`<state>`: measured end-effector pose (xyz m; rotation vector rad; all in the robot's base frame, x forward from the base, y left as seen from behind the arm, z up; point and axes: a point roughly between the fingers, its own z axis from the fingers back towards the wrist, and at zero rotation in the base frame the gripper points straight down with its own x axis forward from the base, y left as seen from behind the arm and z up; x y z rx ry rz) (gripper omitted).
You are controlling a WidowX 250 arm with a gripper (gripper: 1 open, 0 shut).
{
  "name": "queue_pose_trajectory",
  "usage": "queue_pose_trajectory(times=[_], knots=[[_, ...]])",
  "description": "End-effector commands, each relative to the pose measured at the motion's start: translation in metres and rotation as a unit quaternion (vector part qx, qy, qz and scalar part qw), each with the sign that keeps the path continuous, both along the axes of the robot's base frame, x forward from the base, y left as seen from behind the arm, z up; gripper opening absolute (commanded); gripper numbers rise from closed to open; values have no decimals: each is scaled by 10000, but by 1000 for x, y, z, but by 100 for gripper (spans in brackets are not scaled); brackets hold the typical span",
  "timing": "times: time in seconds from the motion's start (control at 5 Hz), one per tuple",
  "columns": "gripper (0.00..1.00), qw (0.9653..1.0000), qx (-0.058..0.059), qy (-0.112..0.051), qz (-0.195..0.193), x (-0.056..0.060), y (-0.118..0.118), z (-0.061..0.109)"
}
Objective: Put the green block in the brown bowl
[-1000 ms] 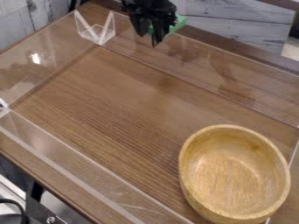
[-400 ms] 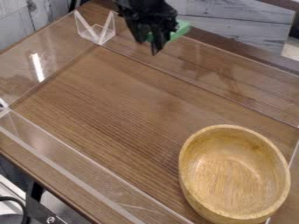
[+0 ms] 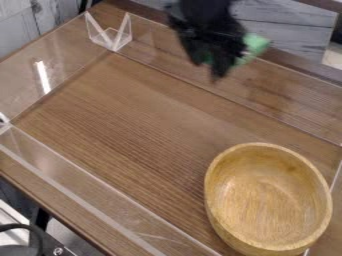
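Observation:
My black gripper [image 3: 222, 58] hangs blurred above the far middle of the wooden table, pointing steeply down. The green block [image 3: 253, 44] sticks out to the right between its fingers, held off the table. The gripper is shut on the block. The brown bowl [image 3: 269, 197] sits at the near right corner of the table, wide, round and with nothing in it. The gripper is well behind the bowl and slightly to its left.
Clear acrylic walls [image 3: 80, 180] fence the table on all sides. A small clear stand [image 3: 108, 30] sits at the far left corner. A pale wall runs behind the far edge.
The gripper has carried the green block to the right and a little toward the camera, away from the far left corner. The bowl has stayed put.

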<state>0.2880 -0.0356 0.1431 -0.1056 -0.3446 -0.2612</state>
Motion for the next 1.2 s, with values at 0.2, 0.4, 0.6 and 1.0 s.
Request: queue_pose_trajectory(times=[0.2,0.4,0.6,1.0], knots=[[0,9979,69,-124,-634,-82,-90,15],[0,9982,152,-87,-572,-102,-106,8],[0,9991,163,-33,-390,-109,-111,0],[0,10000,69,2,-68,-106,-94,-3]])
